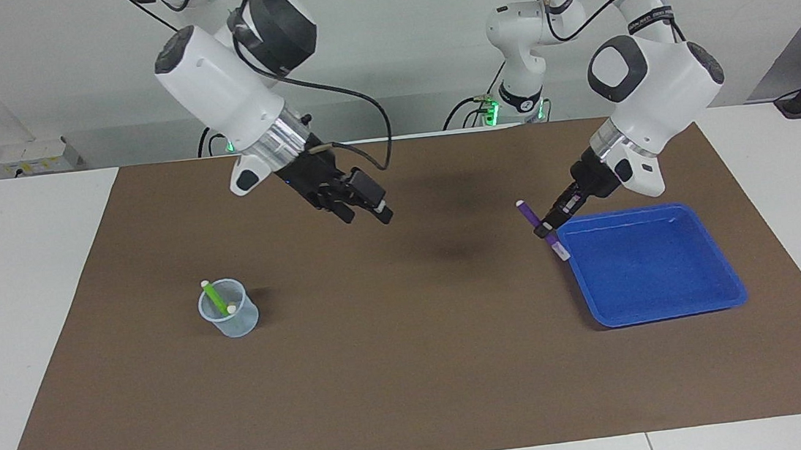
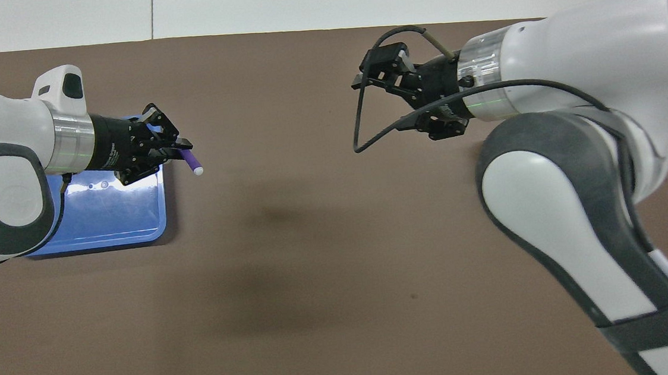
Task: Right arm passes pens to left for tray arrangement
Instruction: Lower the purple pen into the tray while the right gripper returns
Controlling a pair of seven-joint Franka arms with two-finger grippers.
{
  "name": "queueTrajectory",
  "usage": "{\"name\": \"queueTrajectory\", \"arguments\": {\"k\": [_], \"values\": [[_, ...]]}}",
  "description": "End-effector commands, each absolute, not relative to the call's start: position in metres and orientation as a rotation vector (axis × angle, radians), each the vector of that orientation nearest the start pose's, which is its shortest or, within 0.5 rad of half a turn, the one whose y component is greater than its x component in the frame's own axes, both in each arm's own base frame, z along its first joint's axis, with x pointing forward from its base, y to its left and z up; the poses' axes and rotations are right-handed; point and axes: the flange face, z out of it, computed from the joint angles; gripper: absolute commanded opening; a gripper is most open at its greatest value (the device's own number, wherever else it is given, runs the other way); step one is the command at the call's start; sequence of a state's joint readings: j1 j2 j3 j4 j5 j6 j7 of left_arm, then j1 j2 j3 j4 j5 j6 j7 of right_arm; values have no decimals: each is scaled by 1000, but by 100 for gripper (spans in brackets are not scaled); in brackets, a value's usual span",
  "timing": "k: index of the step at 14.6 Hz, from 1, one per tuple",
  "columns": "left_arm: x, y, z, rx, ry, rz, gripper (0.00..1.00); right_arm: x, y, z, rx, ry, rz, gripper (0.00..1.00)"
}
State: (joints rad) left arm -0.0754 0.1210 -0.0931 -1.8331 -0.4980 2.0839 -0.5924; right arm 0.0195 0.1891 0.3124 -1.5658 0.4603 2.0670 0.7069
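Observation:
My left gripper (image 1: 547, 226) is shut on the purple pen (image 1: 529, 213), which hangs tilted over the mat right at the edge of the blue tray (image 1: 647, 267). In the overhead view the left gripper (image 2: 181, 149) is over the tray's (image 2: 104, 217) corner, and the purple pen (image 2: 191, 162) juts out past the rim. My right gripper (image 1: 366, 216) is open and holds nothing, up over the mat between the tray and the cup; its fingers (image 2: 387, 103) are spread in the overhead view. A green pen (image 1: 216, 298) stands in the cup.
The small translucent cup (image 1: 230, 321) stands on the brown mat (image 1: 414, 370) toward the right arm's end; the right arm hides it in the overhead view. White tabletop borders the mat on three sides.

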Motion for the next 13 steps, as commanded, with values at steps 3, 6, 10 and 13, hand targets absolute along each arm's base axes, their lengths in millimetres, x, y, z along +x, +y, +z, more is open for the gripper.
{"name": "queueTrajectory", "arguments": {"k": [3, 6, 10, 13], "values": [[593, -73, 478, -3487, -627, -21, 0, 592, 158, 589, -2773, 441, -72, 100], [594, -50, 476, -3491, -427, -106, 0, 583, 124, 592, -2927, 257, -64, 100], [598, -33, 472, -3264, -1, -184, 0, 588, 62, 575, -3021, 25, -81, 100], [598, -1, 467, -3219, -4, -169, 0, 591, 41, 554, -3047, -96, -104, 100]]}}
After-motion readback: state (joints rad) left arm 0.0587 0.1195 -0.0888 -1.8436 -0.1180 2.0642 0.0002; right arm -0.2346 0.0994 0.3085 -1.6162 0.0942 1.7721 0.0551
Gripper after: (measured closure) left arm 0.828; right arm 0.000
